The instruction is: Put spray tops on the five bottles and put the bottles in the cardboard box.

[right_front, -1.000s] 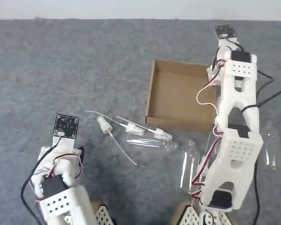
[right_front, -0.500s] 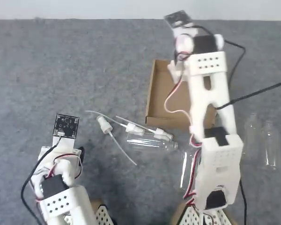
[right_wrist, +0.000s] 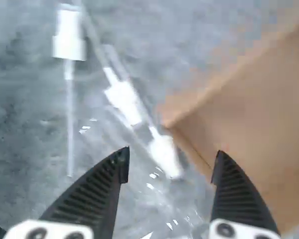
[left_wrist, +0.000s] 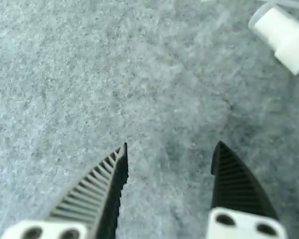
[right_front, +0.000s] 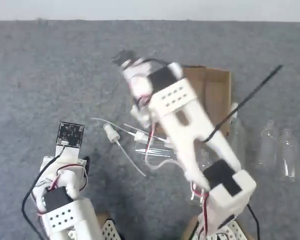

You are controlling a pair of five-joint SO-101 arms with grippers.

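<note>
My right gripper (right_wrist: 172, 154) is open and hangs above the near left corner of the cardboard box (right_wrist: 249, 124), over white spray tops (right_wrist: 122, 97) with thin tubes. A clear bottle (right_front: 155, 150) lies on its side by those tops. From above, the right arm (right_front: 175, 100) stretches across the cardboard box (right_front: 217, 92). Three more clear bottles (right_front: 268, 145) lie right of the box. My left gripper (left_wrist: 172, 147) is open low over bare carpet, with one spray top (left_wrist: 284, 37) lying beyond its tips. The left arm (right_front: 65, 190) sits at the near left.
Grey carpet covers the table. One spray top (right_front: 111, 133) with a long tube lies apart, left of the lying bottle. Another bottle (right_front: 205, 160) shows partly behind the right arm. Open carpet lies at the far left.
The right arm has swung left, from the box's far right side across it to its left edge above the spray tops. The bottles on the right now show. The left arm stayed still.
</note>
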